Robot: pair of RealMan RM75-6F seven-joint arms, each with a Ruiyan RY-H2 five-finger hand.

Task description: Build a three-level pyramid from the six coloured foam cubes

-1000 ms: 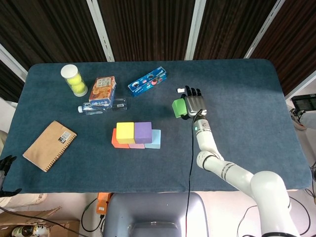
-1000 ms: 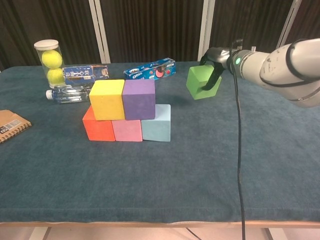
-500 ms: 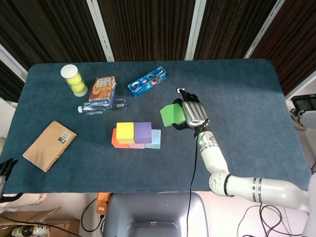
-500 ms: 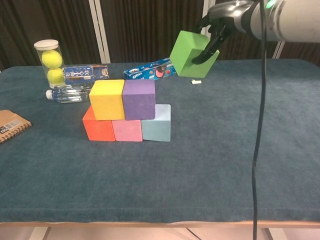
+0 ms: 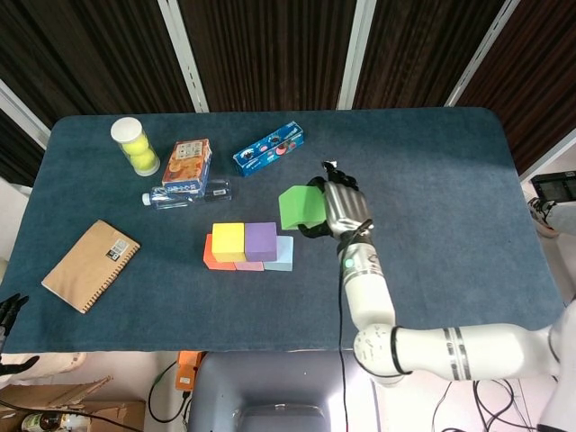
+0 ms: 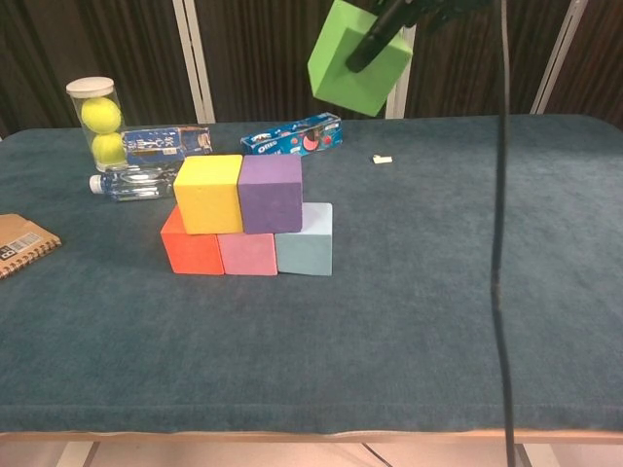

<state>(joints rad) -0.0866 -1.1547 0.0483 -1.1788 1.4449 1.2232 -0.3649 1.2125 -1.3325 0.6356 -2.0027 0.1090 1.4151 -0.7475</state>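
The right hand (image 5: 343, 209) is clamped on the green foam cube (image 5: 295, 207), fingers wrapped over its right and far faces so the cube's underside stays free to be set down; in the chest view the cube (image 6: 358, 56) hangs tilted high above the table, with only the dark fingers (image 6: 370, 44) showing at the top edge. The lift looks meant to clear the stack, since this cube is the last one and belongs on top. Left of and nearer than the held cube stands the unfinished pyramid: a bottom row of an orange cube (image 6: 192, 249), a pink cube (image 6: 247, 254) and a light blue cube (image 6: 306, 243), touching side by side, with a yellow cube (image 6: 207, 193) and a purple cube (image 6: 270, 193) on them, shifted toward the left so part of the light blue cube's top stays bare. The green cube is not yet over the second level; it sits to the right of the purple cube. The left hand (image 5: 9, 310) barely shows at the near left edge of the head view, off the table (image 5: 432, 180), and its fingers are apart. Compared with a second ago, the green cube has risen well off the table and travelled left toward the stack, and the stack itself has not shifted.
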